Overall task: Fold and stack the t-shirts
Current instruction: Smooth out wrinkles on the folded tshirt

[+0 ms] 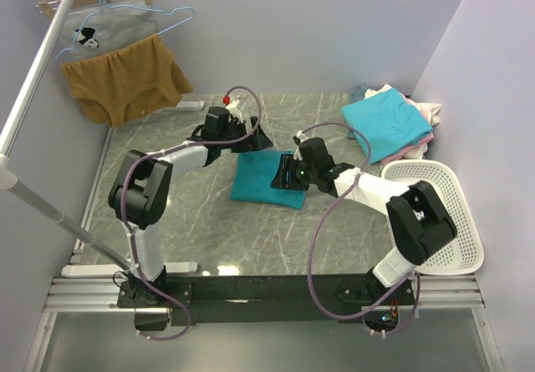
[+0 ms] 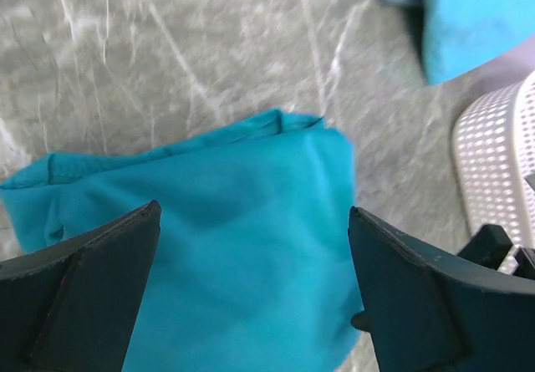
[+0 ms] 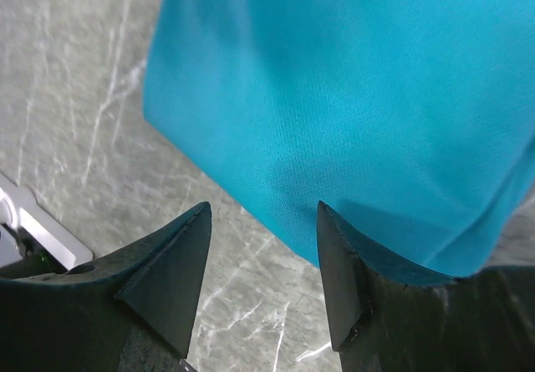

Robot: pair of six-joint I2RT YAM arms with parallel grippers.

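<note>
While the left gripper (image 2: 255,213) is held with its fingers (image 2: 84,297) spread as wide as they go, nothing is pinched between them. A folded teal shirt (image 2: 251,180) is seen just beneath them, near its far edge.

The right gripper (image 3: 263,213) is held partly spread, and its fingers (image 3: 171,272) are not closed on anything. The shirt's edge is crossed by the gap between them. Whether cloth is touched by the finger on the right of that wrist view cannot be told.

The teal shirt is laid flat at the middle of the marbled table (image 1: 209,221), between the two grippers. A pile of shirts (image 1: 389,121), with a turquoise one on top and pink and white showing beneath, is placed at the far right corner, well apart. A white basket (image 1: 460,221) is set at the right edge. A mustard garment (image 1: 125,79) and a grey printed garment (image 1: 109,33) are hung at the far left.
</note>
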